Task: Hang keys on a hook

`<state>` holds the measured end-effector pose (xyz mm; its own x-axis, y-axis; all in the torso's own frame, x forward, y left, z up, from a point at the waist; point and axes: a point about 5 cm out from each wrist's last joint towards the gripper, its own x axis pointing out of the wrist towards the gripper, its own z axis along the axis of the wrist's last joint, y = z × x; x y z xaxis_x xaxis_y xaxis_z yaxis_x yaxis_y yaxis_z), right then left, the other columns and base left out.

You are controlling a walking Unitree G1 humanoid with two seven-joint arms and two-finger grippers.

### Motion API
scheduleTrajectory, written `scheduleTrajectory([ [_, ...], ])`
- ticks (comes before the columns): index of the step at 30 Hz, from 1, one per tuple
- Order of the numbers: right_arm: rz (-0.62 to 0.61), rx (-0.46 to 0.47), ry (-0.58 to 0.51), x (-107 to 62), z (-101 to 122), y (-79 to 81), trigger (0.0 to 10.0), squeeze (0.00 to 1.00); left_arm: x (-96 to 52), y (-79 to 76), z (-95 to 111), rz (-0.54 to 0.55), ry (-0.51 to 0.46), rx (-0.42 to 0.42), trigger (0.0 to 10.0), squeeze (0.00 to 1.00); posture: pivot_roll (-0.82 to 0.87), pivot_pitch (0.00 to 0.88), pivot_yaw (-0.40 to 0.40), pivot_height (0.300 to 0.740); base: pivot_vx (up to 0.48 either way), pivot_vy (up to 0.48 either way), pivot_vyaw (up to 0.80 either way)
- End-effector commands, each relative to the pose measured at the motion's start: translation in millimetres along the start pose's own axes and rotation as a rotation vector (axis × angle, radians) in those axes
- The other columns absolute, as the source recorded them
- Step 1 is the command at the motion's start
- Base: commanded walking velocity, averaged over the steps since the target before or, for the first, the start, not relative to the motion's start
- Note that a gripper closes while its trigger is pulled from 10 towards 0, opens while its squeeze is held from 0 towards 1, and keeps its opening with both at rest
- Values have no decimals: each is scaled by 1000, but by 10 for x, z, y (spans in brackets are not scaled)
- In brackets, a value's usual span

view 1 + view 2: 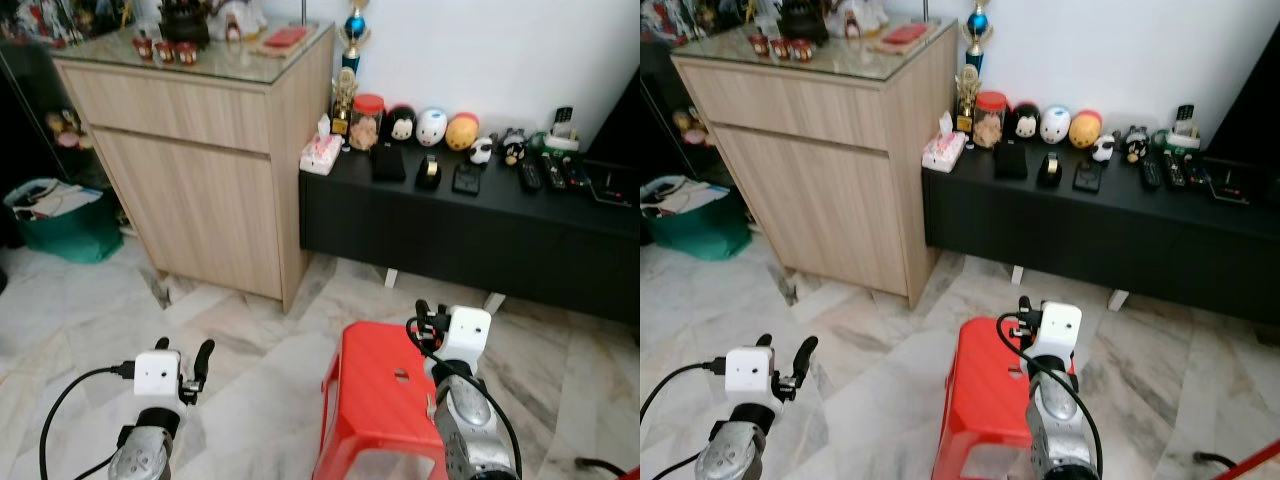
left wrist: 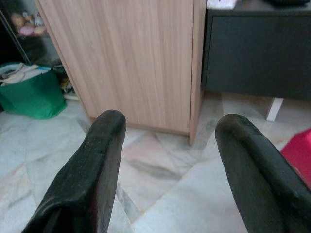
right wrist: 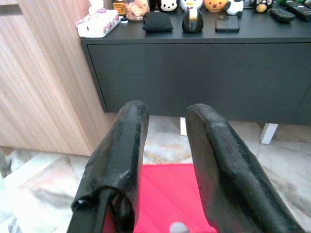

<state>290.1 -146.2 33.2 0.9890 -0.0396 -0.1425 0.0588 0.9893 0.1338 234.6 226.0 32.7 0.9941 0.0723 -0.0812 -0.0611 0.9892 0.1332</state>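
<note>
Both jaws spread empty, left gripper (image 1: pixel 183 362) over marble floor (image 1: pixel 250 340), right gripper (image 3: pixel 167 145) above red stool (image 1: pixel 375 400)

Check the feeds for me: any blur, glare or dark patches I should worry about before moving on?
Left and right eye views: evenly lit, sharp enough to read the items on the black console; slight reflection on the wooden cabinet's glass top. Left wrist view: jaws of the left gripper close and soft, background clear. Right wrist view: right gripper jaws blurred, console sharp.
</note>
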Motion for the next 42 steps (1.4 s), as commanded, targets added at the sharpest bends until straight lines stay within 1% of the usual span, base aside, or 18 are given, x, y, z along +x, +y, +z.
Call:
scheduleTrajectory([
  [1,2,2,12,-1,-14,1,10000,0,-6,-5,-27,-2,21,1,10000,0,104,0,-44,655,0,0,0],
  [11,46,8,53,20,-69,76,10000,0,5,-24,-6,9,17,-1,10000,0,114,0,-54,655,0,0,0],
  [16,67,-4,84,40,-92,102,10000,0,47,-49,41,8,0,-10,10000,0,114,0,-59,655,0,0,0],
  [20,82,9,61,38,-72,102,10000,0,54,-60,45,9,-3,-15,10000,0,115,0,-60,655,0,0,0],
  [25,75,2,65,54,-64,69,10000,0,55,-71,40,9,0,-20,10000,0,115,0,-61,655,0,0,0],
  [30,65,-13,95,77,-83,23,10000,0,61,-70,39,12,6,-26,10000,0,114,0,-62,655,0,0,0],
  [33,66,-16,95,80,-83,6,10000,0,67,-66,36,14,6,-28,10000,0,115,0,-63,630,0,0,0],
  [36,62,-8,78,80,-63,-21,10000,0,71,-70,35,12,10,-30,10000,0,115,0,-63,630,0,0,0],
  [42,54,-15,83,81,-67,-45,10000,0,73,-75,22,9,21,-34,10000,0,114,0,-62,630,0,0,0],
])
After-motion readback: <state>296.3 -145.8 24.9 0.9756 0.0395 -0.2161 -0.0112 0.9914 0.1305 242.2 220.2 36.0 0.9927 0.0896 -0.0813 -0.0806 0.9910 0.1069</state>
